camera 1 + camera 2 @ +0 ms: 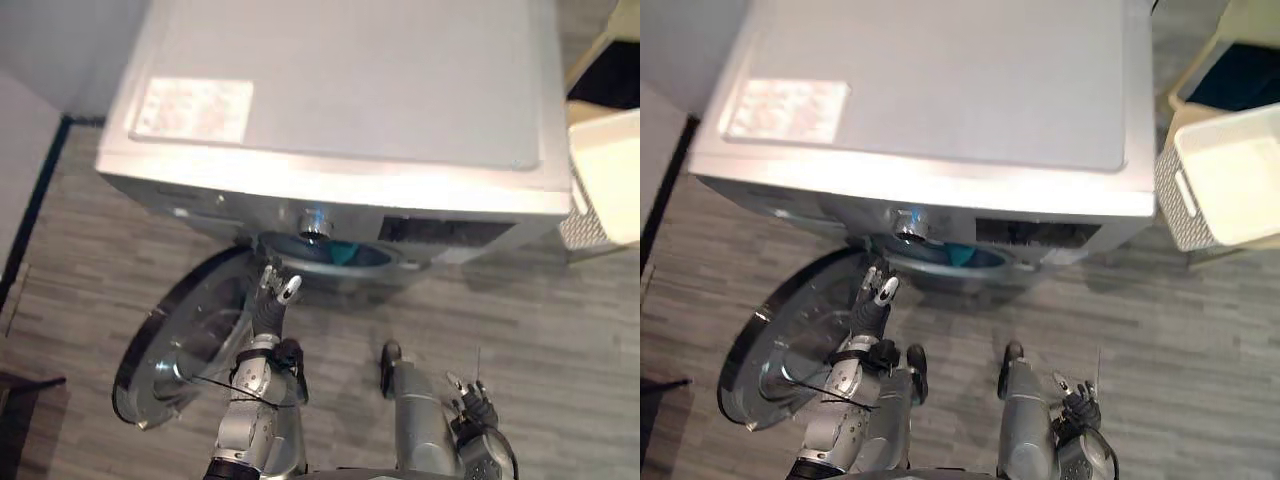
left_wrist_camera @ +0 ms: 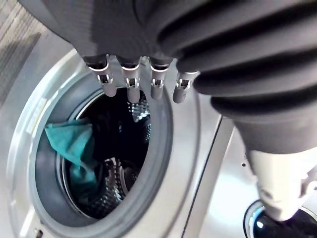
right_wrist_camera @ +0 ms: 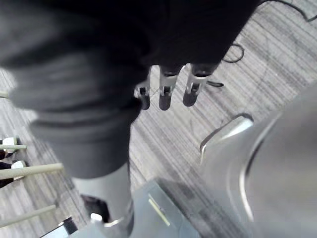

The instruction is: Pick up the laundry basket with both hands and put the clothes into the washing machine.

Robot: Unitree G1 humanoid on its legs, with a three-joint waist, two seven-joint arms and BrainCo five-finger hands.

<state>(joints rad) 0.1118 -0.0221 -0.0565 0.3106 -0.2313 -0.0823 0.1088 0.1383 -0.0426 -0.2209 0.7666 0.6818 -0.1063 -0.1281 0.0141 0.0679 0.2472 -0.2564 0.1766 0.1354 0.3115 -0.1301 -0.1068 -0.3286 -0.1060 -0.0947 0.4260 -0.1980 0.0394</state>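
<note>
The teal cloth lies in the drum of the washing machine, bunched against the grey door seal at one side of the opening. That is the main hazard. A fold resting on the seal could slip out onto the floor, or get pinched if the door is swung shut over it. Pushing it deeper would likely cure both.

The left hand is raised in front of the opening with its fingers straight and spread a little, holding nothing. It sits between the opening and the open door, so a careless sweep could knock the door's glass bowl or catch on the seal's lip. The right hand hangs low at the robot's right side, well away from the machine. Its fingers are loose and nearly straight, and it is empty too.

The laundry basket, white with perforated walls, stands just beside the machine on the robot's right, and what shows of its inside looks bare. By that, the loading seems largely done. Reaching for the basket again would mean turning away from the door, which juts out on the left and could be bumped.

The floor is grey wood-look planking. A pale wall with a dark skirting runs along the left.
</note>
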